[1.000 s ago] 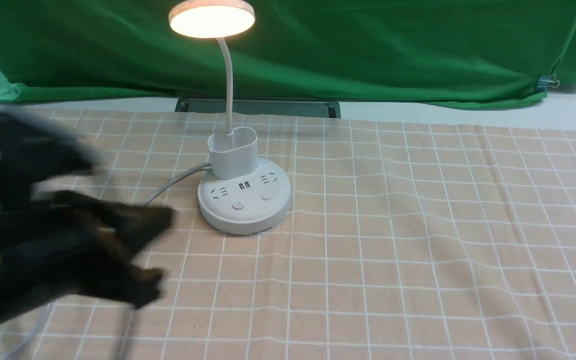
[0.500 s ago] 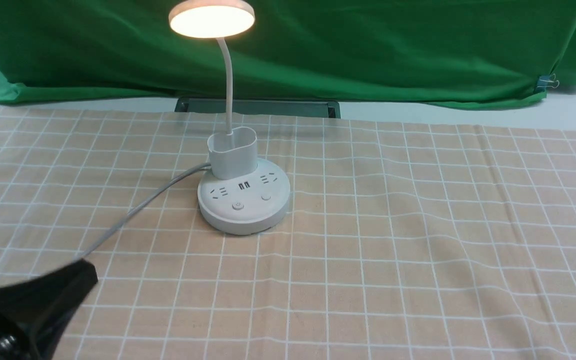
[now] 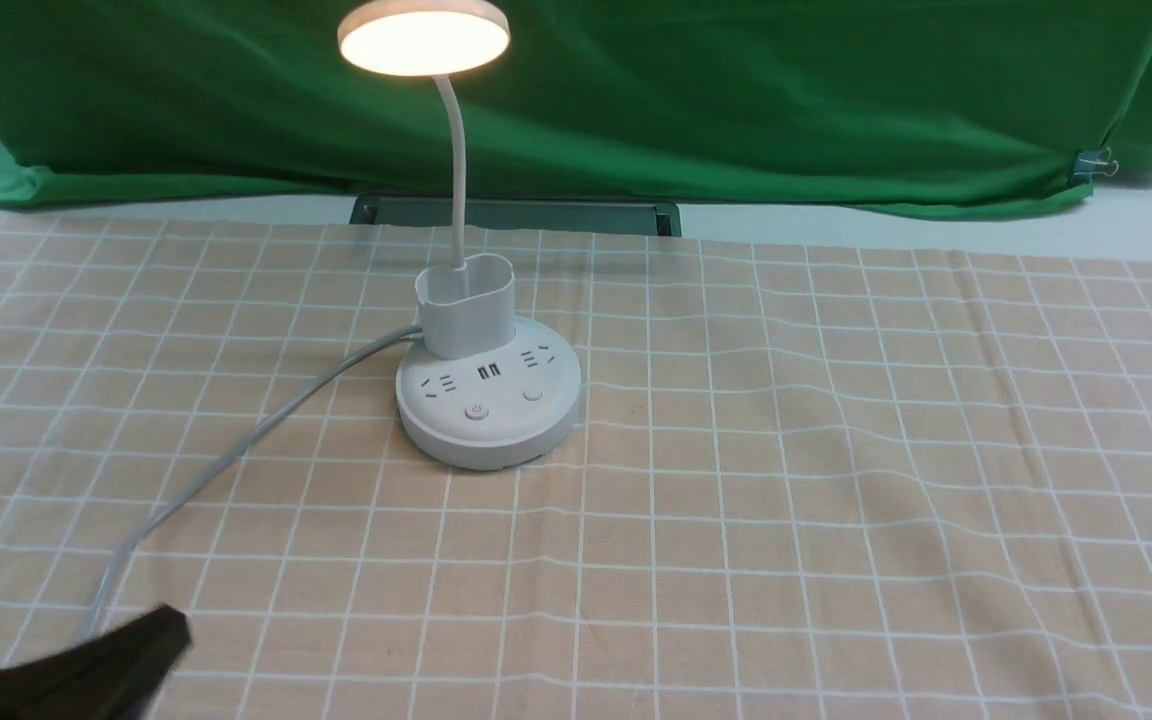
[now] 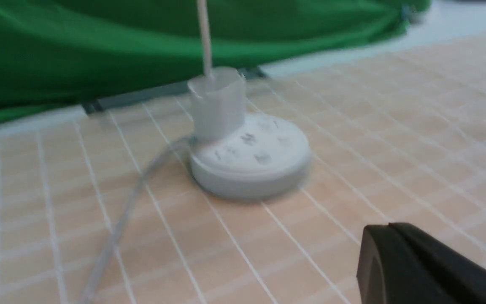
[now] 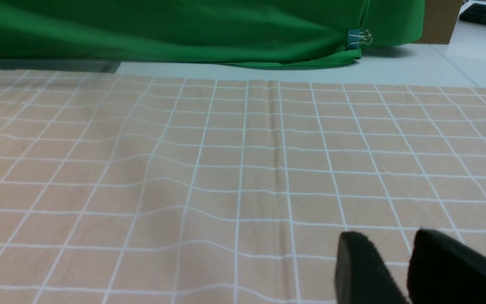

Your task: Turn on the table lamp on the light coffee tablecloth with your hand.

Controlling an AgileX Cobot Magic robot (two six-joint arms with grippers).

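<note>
- Left gripper: the front view shows only a black wedge at the lower left corner of the frame. The rest is cut off by the edges, and how its jaws stand cannot be told.
- Cord: its near end runs behind that wedge at lower left and is hidden.
- Table lamp: the upper edge of the front view clips the top of its disc head. The left wrist view is smeared throughout, so the socket and button marks are grey blurs, and the gooseneck is cut off by the frame edge.
- Right wrist view: only a white sliver of the table lamp shows at the frame edge, and the right gripper is cut off below its fingertips.
</note>
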